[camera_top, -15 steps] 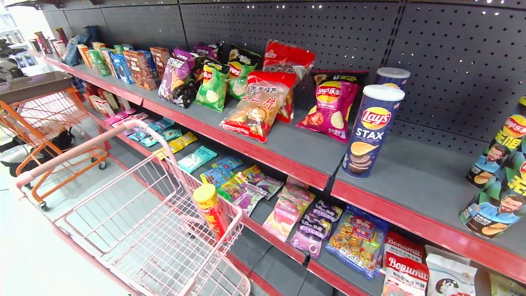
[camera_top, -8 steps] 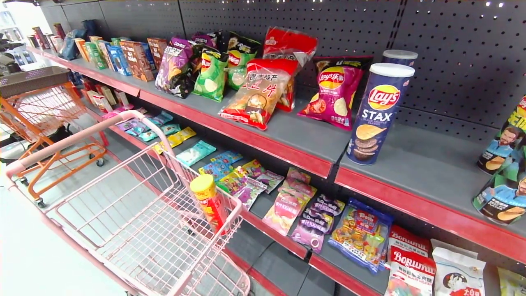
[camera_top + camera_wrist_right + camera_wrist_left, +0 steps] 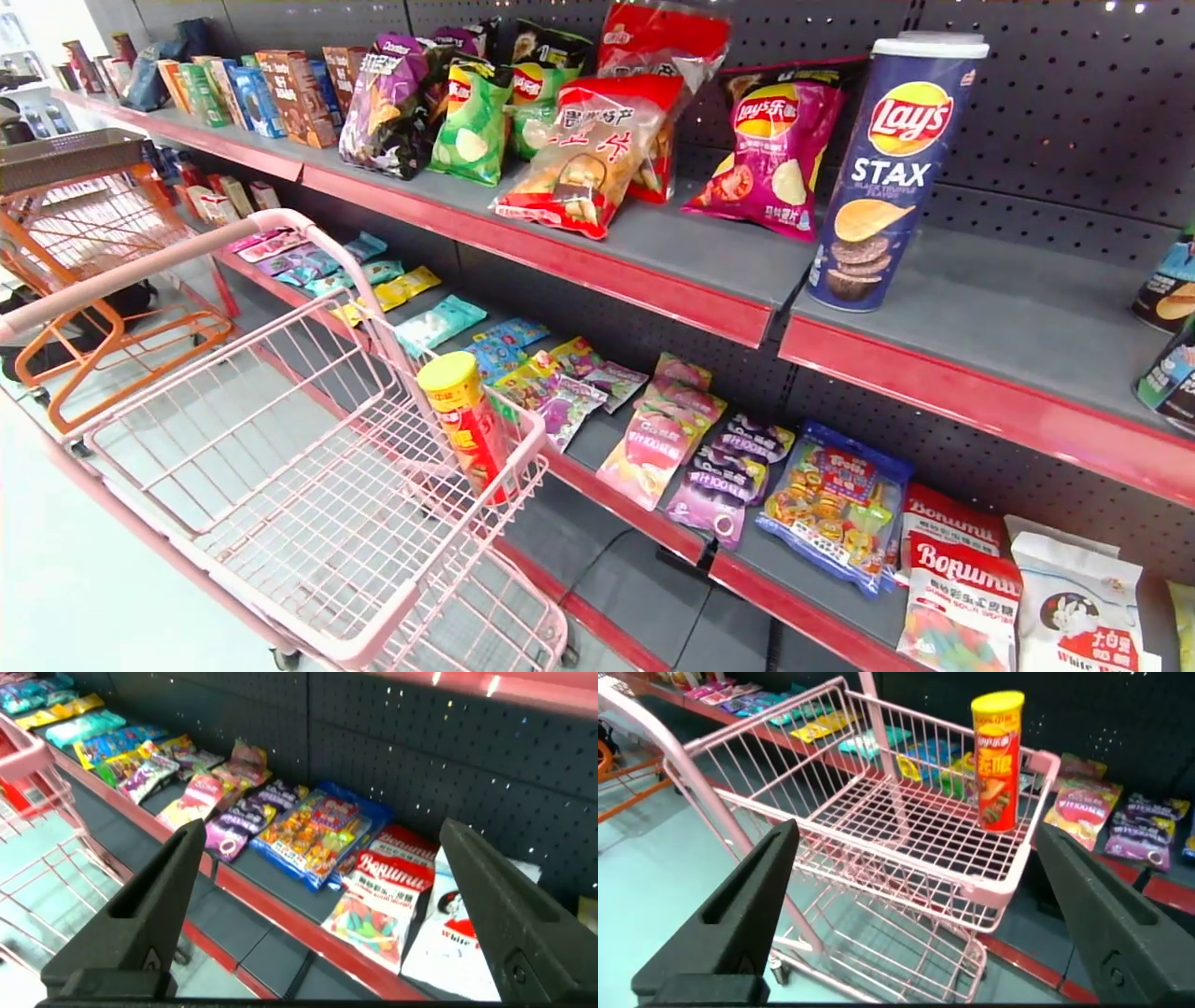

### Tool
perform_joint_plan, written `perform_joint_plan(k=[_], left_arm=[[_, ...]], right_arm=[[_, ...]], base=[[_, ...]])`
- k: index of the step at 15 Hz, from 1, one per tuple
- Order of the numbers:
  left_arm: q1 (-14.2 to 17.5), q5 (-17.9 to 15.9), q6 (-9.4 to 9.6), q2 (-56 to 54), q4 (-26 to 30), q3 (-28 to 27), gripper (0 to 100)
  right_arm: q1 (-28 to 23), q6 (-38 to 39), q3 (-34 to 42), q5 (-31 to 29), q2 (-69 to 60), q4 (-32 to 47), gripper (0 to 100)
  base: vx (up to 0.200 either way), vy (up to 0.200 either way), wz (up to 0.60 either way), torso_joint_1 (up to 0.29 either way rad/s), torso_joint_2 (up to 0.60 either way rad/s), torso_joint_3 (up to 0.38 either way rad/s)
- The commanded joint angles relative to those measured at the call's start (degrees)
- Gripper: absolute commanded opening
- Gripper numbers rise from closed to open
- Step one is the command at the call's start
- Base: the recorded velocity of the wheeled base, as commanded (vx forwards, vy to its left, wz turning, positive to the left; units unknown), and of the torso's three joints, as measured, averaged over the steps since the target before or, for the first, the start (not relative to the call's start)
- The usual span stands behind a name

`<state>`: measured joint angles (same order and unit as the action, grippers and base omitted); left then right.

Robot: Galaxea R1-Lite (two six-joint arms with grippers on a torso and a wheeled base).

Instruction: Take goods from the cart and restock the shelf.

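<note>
Can [image 3: 466, 427], cylindrical, upright; wire cart [image 3: 159, 264]

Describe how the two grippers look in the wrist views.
The left gripper and right gripper look alike: each has two matte black fingers, broad at the base and tapering to angular wedge tips, with plain flat faces.

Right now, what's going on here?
A robot is restocking a shop shelf and holds nothing yet. Its left gripper is held open in front of the pink cart, where one yellow-lidded can stands upright in a corner by the shelves. Its right gripper is held open in front of the lower shelf of sweets. The upper shelf has bare space beside a blue can.
</note>
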<state>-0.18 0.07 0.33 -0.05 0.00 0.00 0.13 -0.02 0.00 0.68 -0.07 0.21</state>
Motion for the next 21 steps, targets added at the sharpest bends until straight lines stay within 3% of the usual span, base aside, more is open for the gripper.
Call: perform_joint_plan(k=[1, 6, 7, 8, 9, 10, 11, 13, 14, 16, 17, 18, 19, 20, 21], left_arm=[[0.1, 0.0, 0.02, 0.0, 0.0, 0.0, 100], [0.0, -1.0, 0.46, 0.0, -0.1, 0.0, 100], [0.0, -4.1, -0.33, 0.4, -0.4, -1.1, 100], [-1.1, -4.6, -2.09, 4.0, -0.4, -6.0, 100], [-2.8, -2.9, -10.09, 21.8, -1.0, -21.4, 100], [-2.7, -2.0, -14.04, 31.9, -2.7, -30.2, 100], [-2.6, -1.9, -14.30, 40.0, -5.4, -34.2, 100], [-2.6, -2.1, -13.51, 47.9, -8.7, -35.0, 100], [-2.5, -1.9, -12.28, 57.1, -11.3, -35.1, 100], [-2.5, -2.6, -11.93, 68.1, -20.9, -35.1, 100], [-2.5, -3.6, -11.84, 75.6, -28.7, -35.3, 100], [-2.5, -3.7, -11.84, 76.0, -29.1, -35.3, 100], [-2.5, -7.7, -10.96, 82.6, -34.8, -35.4, 100], [-2.5, -11.3, -10.00, 85.5, -35.5, -35.3, 100], [-2.6, -12.5, -8.59, 87.9, -35.7, -35.3, 100]], right_arm=[[0.0, 0.0, 0.0, 0.0, 0.1, 0.0, 100], [0.0, 0.0, 0.0, 0.1, 0.1, 0.0, 100], [0.0, 0.0, 0.0, 0.1, 0.1, 0.0, 100], [0.0, 0.0, 0.0, 0.1, 0.1, 0.0, 100], [0.0, 0.0, 0.0, 0.1, 0.1, 0.0, 100], [0.0, 0.0, 0.0, 0.1, 0.1, 0.0, 100], [0.0, 0.0, 0.0, 0.1, 0.1, 0.0, 100], [0.0, 0.0, 0.0, 0.1, 0.1, 0.0, 100], [0.0, 0.0, 0.0, 0.1, 0.1, 0.0, 100], [0.0, 0.0, 0.0, 0.1, 0.1, 0.0, 100], [0.0, 0.0, 0.0, 0.1, 0.1, 0.0, 100], [0.0, 0.0, 0.0, 0.1, 0.1, 0.0, 100], [0.0, 0.0, 0.0, 0.1, 0.1, 0.0, 100], [0.0, 0.0, 0.0, 0.1, 0.1, 0.0, 100], [0.0, 0.0, 0.0, 0.1, 0.1, 0.0, 100]], base=[[0.000, 0.000, 0.00, -0.159, 0.52, 0.364], [0.000, 0.000, 0.00, -0.094, 0.35, 0.254], [0.000, 0.000, 0.00, -0.017, 0.08, 0.056], [0.000, 0.000, 0.00, 0.000, 0.00, 0.000], [0.000, 0.000, 0.00, 0.000, 0.00, 0.000], [0.000, 0.000, 0.00, 0.000, 0.00, 0.000], [0.000, 0.000, 0.00, 0.000, 0.00, 0.000], [0.000, 0.000, 0.00, 0.000, 0.00, 0.000], [0.000, 0.000, 0.00, 0.000, 0.00, 0.000], [0.000, 0.000, 0.00, 0.000, 0.00, 0.000], [0.000, 0.000, 0.00, 0.000, 0.00, 0.000], [0.000, 0.000, 0.00, 0.000, 0.00, 0.000], [0.000, 0.000, 0.00, 0.000, 0.00, 0.000], [0.000, 0.000, 0.00, 0.000, 0.00, 0.000], [0.000, 0.000, 0.00, 0.000, 0.00, 0.000]])
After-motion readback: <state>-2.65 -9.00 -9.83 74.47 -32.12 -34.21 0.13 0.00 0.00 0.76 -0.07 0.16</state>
